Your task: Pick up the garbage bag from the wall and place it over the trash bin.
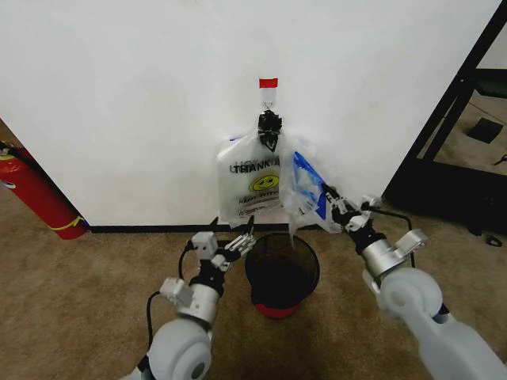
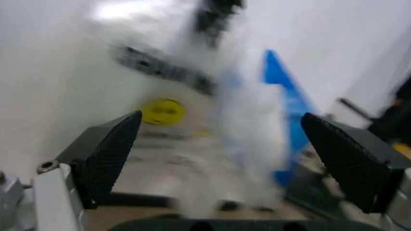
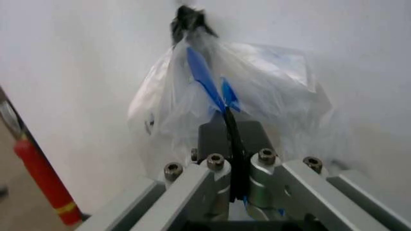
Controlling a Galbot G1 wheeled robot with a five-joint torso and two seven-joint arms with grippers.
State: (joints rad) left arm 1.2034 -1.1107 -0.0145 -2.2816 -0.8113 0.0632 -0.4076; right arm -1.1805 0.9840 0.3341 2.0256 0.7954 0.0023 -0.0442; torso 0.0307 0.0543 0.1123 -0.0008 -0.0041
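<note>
The garbage bag [image 1: 306,187], thin, translucent and with blue print, is drawn out to the right from the black tie [image 1: 269,127] under the hook [image 1: 268,102] on the white wall [image 1: 127,95]. My right gripper [image 1: 333,203] is shut on its lower edge; in the right wrist view the crinkled garbage bag [image 3: 263,82] is pinched in the right gripper [image 3: 231,131]. My left gripper [image 1: 238,243] stands open just left of the black mesh trash bin [image 1: 310,273], which sits below the bag. Through the left gripper [image 2: 224,159] I see the garbage bag [image 2: 257,125], blurred.
The bundle of flat bags [image 1: 249,186] with "THANK YOU" and a yellow smiley hangs on the hook below red tape [image 1: 268,82]. A red fire extinguisher [image 1: 36,198] stands far left. A black frame [image 1: 444,150] edges the wall on the right. The floor is brown carpet [image 1: 103,269].
</note>
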